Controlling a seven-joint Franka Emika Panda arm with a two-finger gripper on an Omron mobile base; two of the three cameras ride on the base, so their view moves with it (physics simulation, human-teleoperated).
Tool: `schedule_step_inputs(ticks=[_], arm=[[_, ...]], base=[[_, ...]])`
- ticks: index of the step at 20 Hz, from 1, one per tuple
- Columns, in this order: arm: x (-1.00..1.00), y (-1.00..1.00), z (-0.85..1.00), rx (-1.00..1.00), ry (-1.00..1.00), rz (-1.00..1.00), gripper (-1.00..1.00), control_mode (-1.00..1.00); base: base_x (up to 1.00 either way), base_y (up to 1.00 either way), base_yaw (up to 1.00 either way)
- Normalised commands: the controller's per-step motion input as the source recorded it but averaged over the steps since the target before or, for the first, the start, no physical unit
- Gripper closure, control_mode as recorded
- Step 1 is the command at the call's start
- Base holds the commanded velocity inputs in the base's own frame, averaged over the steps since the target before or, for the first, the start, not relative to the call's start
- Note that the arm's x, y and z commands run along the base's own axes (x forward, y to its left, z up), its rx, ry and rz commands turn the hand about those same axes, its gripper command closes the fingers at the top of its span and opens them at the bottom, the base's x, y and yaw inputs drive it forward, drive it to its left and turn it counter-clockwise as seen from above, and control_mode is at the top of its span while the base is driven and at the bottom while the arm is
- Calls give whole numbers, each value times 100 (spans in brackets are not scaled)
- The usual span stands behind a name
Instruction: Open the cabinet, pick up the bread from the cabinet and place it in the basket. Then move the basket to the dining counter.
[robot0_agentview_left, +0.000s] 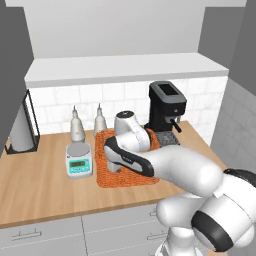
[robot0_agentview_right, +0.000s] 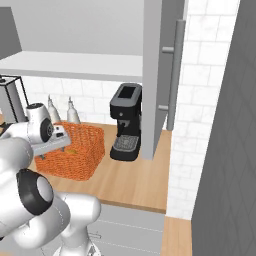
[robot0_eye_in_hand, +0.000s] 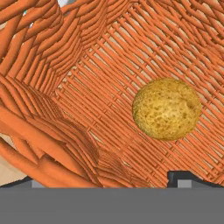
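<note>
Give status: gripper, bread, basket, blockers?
Gripper open, astride basket rim. Bread loose on basket floor, not held. Basket on tiled-wall counter between digital scale and coffee machine. Cabinet door open.

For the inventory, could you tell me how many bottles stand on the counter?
2: left bottle behind the scale, right bottle behind the basket. The arm may hide others.

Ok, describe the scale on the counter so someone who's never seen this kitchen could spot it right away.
Find the wood counter backed by white tiles. Left of the orange basket, in front of two grey bottles, sits the scale: small, white and teal, with a round steel plate and a green display, unlike anything near it.
</note>
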Motion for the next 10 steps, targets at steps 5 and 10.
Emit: schedule_step_inputs(ticks=[5,10], arm=[[0,-1,-39,0,1,12,-100,-100],[2,-2,-28,0,5,13,100,-100]], base=[[0,0,0],[0,0,0]])
